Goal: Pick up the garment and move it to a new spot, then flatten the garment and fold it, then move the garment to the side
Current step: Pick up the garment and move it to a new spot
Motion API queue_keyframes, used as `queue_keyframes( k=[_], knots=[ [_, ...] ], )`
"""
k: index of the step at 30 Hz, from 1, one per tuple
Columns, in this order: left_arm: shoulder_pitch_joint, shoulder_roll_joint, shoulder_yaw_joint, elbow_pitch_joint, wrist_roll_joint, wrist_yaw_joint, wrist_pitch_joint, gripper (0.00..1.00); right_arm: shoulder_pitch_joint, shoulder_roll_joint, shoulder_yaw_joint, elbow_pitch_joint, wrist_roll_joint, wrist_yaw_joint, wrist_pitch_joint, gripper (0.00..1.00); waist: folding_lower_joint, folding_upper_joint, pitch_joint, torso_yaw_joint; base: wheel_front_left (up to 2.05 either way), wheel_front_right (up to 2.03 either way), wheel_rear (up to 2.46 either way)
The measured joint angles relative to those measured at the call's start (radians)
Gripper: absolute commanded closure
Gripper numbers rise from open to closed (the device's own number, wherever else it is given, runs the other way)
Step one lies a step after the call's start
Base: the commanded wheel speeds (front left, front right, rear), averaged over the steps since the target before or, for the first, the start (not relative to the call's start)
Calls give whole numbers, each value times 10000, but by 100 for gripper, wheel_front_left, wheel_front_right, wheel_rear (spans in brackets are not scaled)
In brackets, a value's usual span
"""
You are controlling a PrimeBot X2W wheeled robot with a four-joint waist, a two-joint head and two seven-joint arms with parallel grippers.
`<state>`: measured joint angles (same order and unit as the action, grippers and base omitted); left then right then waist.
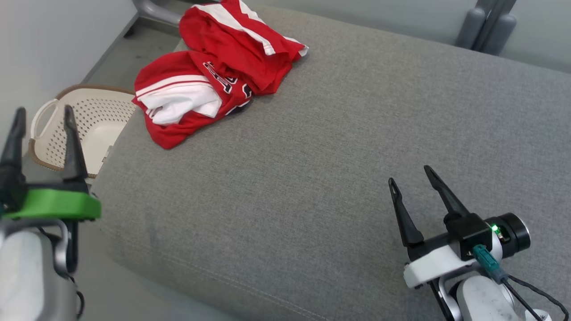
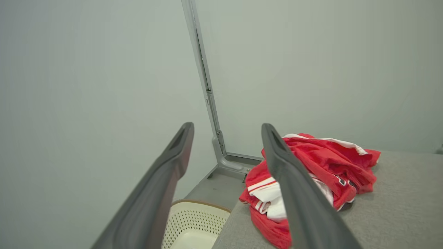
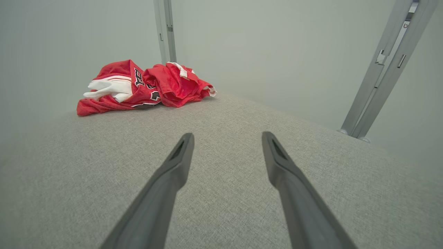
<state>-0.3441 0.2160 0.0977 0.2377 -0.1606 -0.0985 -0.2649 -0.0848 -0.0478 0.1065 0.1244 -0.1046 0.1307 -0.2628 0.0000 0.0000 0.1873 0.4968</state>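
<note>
Head view is showing the red garment [image 1: 214, 84] lying crumpled at the upper left, on a corner of the grey cushion [image 1: 312, 169]; the left end effector [image 1: 43, 108] and right end effector [image 1: 409, 173] are hanging released, well apart from it, probably staging for pickup.

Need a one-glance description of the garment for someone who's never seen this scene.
Start with the big grey upholstered cushion across the head view. At its far left corner, near the cream perforated basket on the floor, lies a crumpled garment. Bright red fabric with white stripes and dark lettering sets it apart from the grey and cream around it.
</note>
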Motion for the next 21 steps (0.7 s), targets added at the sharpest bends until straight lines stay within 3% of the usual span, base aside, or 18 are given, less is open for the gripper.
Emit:
queue_keyframes(
  k=[5, 12, 21],
  knots=[
    [-1988, 1281, -652, 1768, 627, -205, 508, 0, -453, 2, -15, -77, -464, 2, 0, 0, 0, 0, 639, -402, 0, 0, 0],
    [-4069, 1143, -604, 4617, -903, -291, 1586, 0, -642, -6, -224, -261, -1016, 2, 0, 0, 1, 0, 1613, -1105, 0, 0, 0],
    [-5072, 901, -2180, 6587, -2681, -307, 2846, 0, -815, -10, -500, -723, -1283, 2, 0, 0, 1, 0, 2878, -1907, 0, 0, 0]
  ],
)
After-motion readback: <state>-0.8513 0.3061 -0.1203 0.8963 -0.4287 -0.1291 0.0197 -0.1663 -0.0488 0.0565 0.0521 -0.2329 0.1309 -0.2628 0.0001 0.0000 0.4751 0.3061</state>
